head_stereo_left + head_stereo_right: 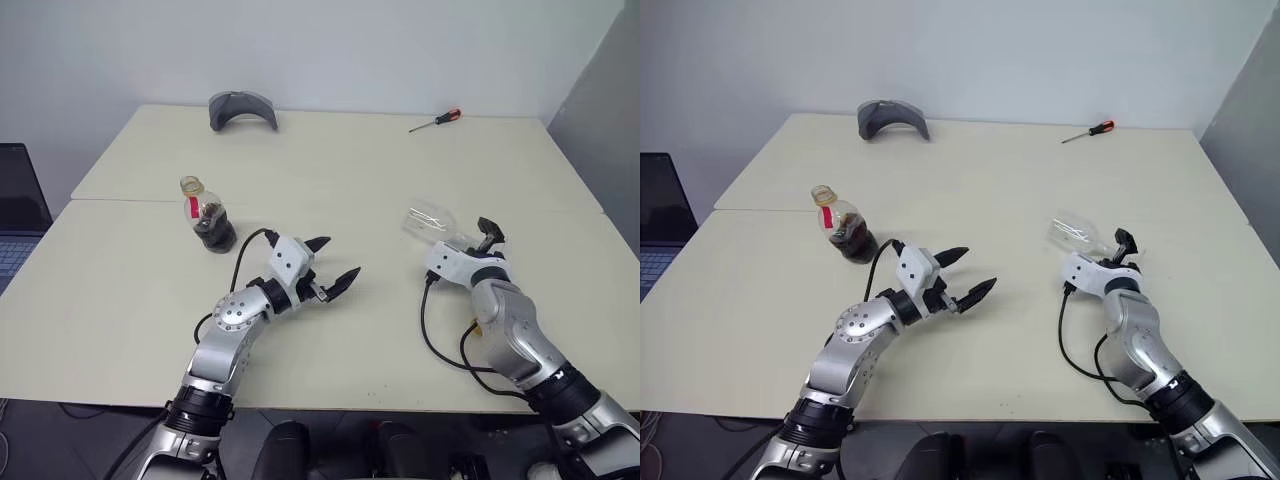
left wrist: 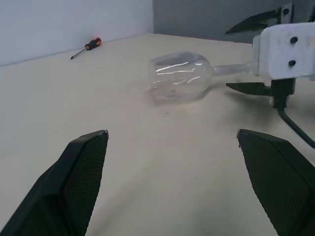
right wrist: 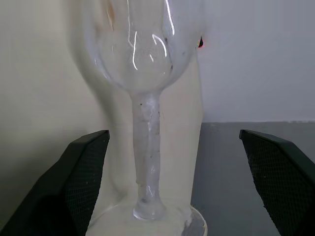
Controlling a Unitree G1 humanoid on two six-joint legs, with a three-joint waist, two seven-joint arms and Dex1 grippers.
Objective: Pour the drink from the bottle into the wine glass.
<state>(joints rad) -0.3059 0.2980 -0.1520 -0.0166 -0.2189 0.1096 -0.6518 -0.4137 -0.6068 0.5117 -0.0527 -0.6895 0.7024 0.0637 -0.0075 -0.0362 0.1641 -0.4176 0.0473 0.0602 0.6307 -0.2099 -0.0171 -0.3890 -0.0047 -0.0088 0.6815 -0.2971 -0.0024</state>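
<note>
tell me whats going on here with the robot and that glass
The wine glass lies on its side on the table. The right gripper is open around its stem, fingers either side, not yet closed. The left gripper is open too and holds nothing. The bottle stands upright off to the left, dark drink still in it. Nothing has been poured. A screwdriver and a grey curved thing lie at the far edge.

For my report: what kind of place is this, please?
Probably a lab or workshop, not a kitchen: plain pale tables pushed together by a bare wall, a screwdriver at the far side, and a laptop at the left edge.
</note>
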